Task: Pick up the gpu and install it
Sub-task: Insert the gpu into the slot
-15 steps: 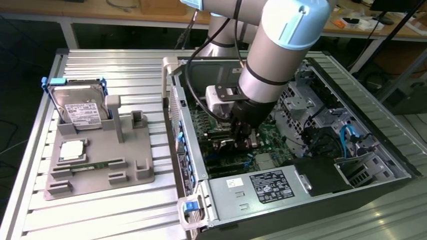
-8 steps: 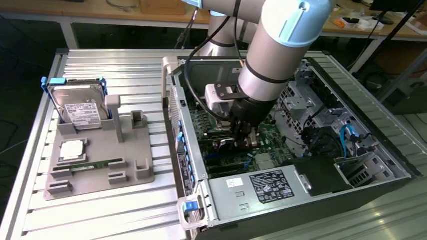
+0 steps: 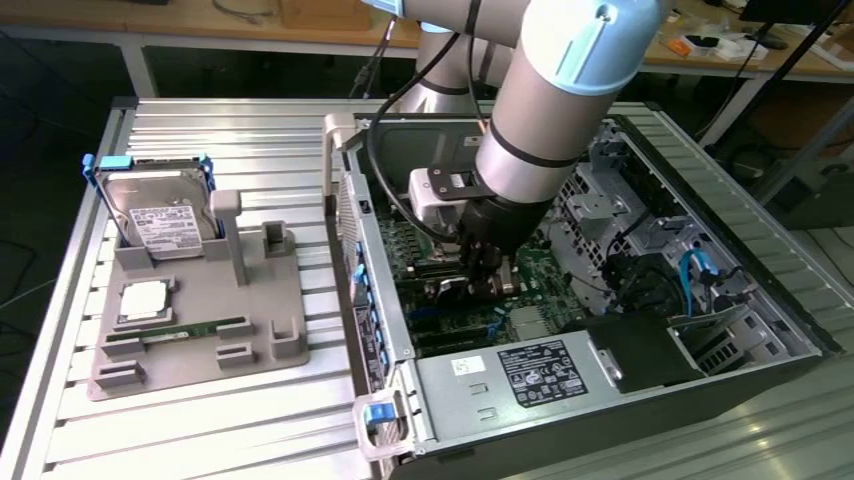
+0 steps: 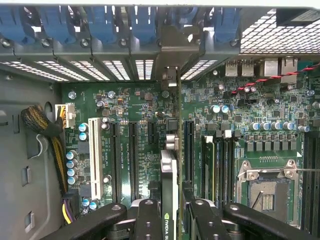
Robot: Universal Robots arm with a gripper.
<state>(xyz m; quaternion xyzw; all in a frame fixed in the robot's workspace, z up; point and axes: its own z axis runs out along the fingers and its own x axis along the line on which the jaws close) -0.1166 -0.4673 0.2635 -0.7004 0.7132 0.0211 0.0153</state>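
Black fingers (image 4: 148, 220) grip the gpu (image 4: 169, 170) from both sides; I see it edge-on, upright among the slots of the green motherboard (image 4: 130, 100) inside the open case (image 3: 667, 400). Whether it is seated I can't tell. On the counter (image 3: 240, 130), the hard drive (image 3: 160, 215) stands in a grey holder (image 3: 200, 345).

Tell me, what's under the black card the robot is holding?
The green motherboard lies under the gpu, with long black slots and one white slot beside it. What sits right below the card's edge is covered by the card itself.
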